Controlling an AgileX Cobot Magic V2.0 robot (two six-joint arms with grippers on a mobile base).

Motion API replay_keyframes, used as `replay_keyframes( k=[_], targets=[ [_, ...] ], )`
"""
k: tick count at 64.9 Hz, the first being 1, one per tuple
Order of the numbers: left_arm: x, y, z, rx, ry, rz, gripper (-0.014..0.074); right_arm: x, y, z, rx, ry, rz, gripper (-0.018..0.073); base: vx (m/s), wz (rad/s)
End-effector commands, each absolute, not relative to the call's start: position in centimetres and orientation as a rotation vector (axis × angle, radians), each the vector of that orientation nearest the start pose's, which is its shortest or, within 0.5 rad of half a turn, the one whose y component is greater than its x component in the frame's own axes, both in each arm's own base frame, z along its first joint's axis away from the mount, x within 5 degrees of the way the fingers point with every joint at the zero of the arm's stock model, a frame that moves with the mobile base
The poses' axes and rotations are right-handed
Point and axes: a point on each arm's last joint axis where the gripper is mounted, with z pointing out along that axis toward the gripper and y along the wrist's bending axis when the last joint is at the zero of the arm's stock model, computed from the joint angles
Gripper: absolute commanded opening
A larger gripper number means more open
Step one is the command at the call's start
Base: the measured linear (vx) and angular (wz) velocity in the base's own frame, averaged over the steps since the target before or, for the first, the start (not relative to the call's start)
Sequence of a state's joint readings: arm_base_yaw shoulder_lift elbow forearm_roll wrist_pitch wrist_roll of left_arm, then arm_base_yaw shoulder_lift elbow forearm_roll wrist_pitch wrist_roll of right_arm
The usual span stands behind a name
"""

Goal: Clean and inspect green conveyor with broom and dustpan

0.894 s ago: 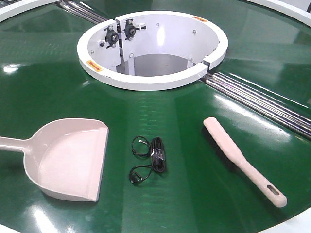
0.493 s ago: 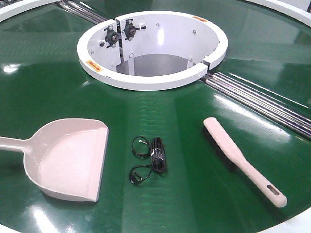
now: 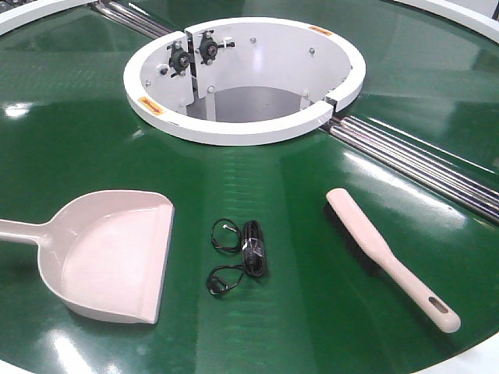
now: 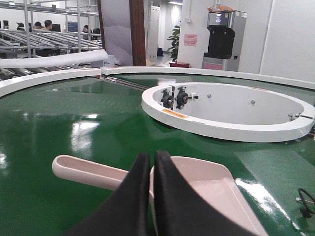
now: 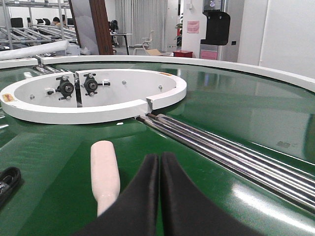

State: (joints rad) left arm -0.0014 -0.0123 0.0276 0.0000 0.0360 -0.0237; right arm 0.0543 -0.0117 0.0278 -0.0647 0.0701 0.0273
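The green conveyor [image 3: 281, 179] fills the front view, with its white ring-walled opening [image 3: 234, 128] at the centre. A pale pink dustpan [image 3: 109, 253] lies at the front left, its handle pointing left. The pale pink broom [image 3: 382, 253] lies at the front right, handle toward the near edge. Neither gripper shows in the front view. In the left wrist view my left gripper [image 4: 151, 156] is shut and empty, held above the dustpan [image 4: 206, 189] near where handle meets scoop. In the right wrist view my right gripper [image 5: 159, 158] is shut and empty, just right of the broom [image 5: 104, 172].
A coiled black cable [image 3: 242, 253] lies on the belt between dustpan and broom. Silver rollers [image 3: 421, 160] run in a seam from the ring toward the right, another seam [image 3: 132, 15] at the back left. The conveyor's white outer rim [image 3: 483, 360] is near the front right.
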Motion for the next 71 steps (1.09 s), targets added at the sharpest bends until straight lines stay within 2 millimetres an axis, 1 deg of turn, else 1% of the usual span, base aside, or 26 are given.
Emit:
replay_keyframes(
  k=[1, 7, 12, 19, 23, 28, 31, 35, 39, 43, 46, 52, 58, 64, 71],
  targets=[
    [5.5, 0.0, 20.6, -0.02, 1.456, -0.025, -0.0006, 5.6, 0.3, 20.4, -0.072, 1.491, -0.001, -0.0008, 0.0, 0.0],
    [5.5, 0.0, 20.6, -0.02, 1.452, -0.026, -0.0006, 5.6, 0.3, 20.4, -0.072, 1.491, -0.001, -0.0008, 0.0, 0.0],
    [5.5, 0.0, 21.1, -0.019, 1.407, -0.025, -0.0006, 5.6, 0.3, 20.4, -0.072, 1.491, -0.001, -0.0008, 0.0, 0.0],
    [5.1, 0.0, 23.0, -0.021, 1.286, -0.031, -0.0006, 5.6, 0.3, 20.4, -0.072, 1.491, -0.001, -0.0008, 0.0, 0.0],
    [4.7, 0.0, 24.8, -0.019, 1.273, -0.029, -0.0006, 5.6, 0.3, 20.4, -0.072, 1.491, -0.001, -0.0008, 0.0, 0.0],
    [4.3, 0.0, 27.3, -0.007, 1.311, -0.011, -0.0006, 5.6, 0.3, 20.4, -0.072, 1.491, -0.001, -0.0008, 0.0, 0.0],
    [4.5, 0.0, 28.9, -0.003, 1.37, -0.006, -0.0006, 5.6, 0.3, 20.4, -0.072, 1.491, -0.001, -0.0008, 0.0, 0.0],
    [5.1, 0.0, 30.1, -0.005, 1.466, -0.006, -0.0006, 5.6, 0.3, 20.4, -0.072, 1.491, -0.001, -0.0008, 0.0, 0.0],
    [6.1, 0.0, 30.8, -0.006, 1.619, -0.005, -0.0006, 5.6, 0.3, 20.4, -0.072, 1.491, -0.001, -0.0008, 0.0, 0.0],
    [6.9, 0.0, 31.2, -0.003, 1.771, 0.0, -0.0006, 5.6, 0.3, 20.4, -0.072, 1.491, -0.001, -0.0008, 0.0, 0.0],
    [7.7, 0.0, 31.0, -0.001, 1.896, 0.002, -0.0006, 5.6, 0.3, 20.4, -0.072, 1.491, -0.001, -0.0008, 0.0, 0.0],
    [9.1, 0.0, 30.4, -0.005, 2.02, -0.005, -0.0006, 5.6, 0.3, 20.4, -0.072, 1.491, -0.001, -0.0008, 0.0, 0.0],
    [10.1, 0.0, 29.9, -0.005, 2.073, -0.005, -0.0006, 5.6, 0.3, 20.4, -0.072, 1.491, -0.001, -0.0008, 0.0, 0.0],
    [10.6, 0.0, 29.6, -0.005, 2.098, -0.005, -0.0006, 5.6, 0.3, 20.4, -0.072, 1.491, -0.001, -0.0008, 0.0, 0.0],
    [11.0, 0.1, 29.8, 0.01, 2.073, 0.023, -0.0003, 5.6, 0.3, 20.4, -0.072, 1.491, -0.001, -0.0008, 0.0, 0.0]
  ],
)
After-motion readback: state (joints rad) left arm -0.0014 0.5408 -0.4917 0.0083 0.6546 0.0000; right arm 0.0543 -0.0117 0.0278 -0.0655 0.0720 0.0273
